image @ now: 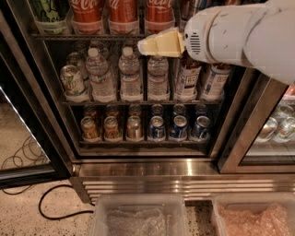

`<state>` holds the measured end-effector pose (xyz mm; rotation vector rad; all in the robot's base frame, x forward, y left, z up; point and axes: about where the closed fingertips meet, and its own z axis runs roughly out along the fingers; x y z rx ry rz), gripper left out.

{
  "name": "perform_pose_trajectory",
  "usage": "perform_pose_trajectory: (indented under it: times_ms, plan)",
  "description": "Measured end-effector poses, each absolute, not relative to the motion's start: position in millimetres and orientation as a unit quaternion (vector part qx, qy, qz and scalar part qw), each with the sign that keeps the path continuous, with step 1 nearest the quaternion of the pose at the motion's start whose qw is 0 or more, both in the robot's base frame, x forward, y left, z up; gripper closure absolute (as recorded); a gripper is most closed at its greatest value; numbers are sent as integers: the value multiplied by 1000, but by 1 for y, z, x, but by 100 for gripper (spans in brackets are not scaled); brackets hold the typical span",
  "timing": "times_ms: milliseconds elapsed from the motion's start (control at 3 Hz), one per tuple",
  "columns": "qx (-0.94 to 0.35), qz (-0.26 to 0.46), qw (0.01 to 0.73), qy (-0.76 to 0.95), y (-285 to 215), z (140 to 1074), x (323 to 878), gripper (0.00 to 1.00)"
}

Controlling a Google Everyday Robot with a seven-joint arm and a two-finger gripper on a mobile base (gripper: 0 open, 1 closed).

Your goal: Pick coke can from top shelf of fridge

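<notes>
Gripper point(146, 45), grip state unreadable: you are hovering it just under top shelf point(106, 36), coke can point(159, 11) standing upright directly above.

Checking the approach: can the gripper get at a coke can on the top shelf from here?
Probably yes. The gripper hangs in front of the top shelf edge, just below the coke can; nothing stands between them, though it looks to need raising.
</notes>
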<state>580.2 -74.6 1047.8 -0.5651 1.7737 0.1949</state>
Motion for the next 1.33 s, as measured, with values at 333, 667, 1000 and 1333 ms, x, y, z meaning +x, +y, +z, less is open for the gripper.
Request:
perform_pose_trajectory:
  times_ms: [333,667,1000,1333]
  plan:
    - [-225,109,603,757,-68,1041,587,0]
    - [-203,152,618,744,-55,1042,597,0]
    - [-193,194,625,731,-45,1044,603,0]
    - [-200,231,623,720,-42,1043,601,0]
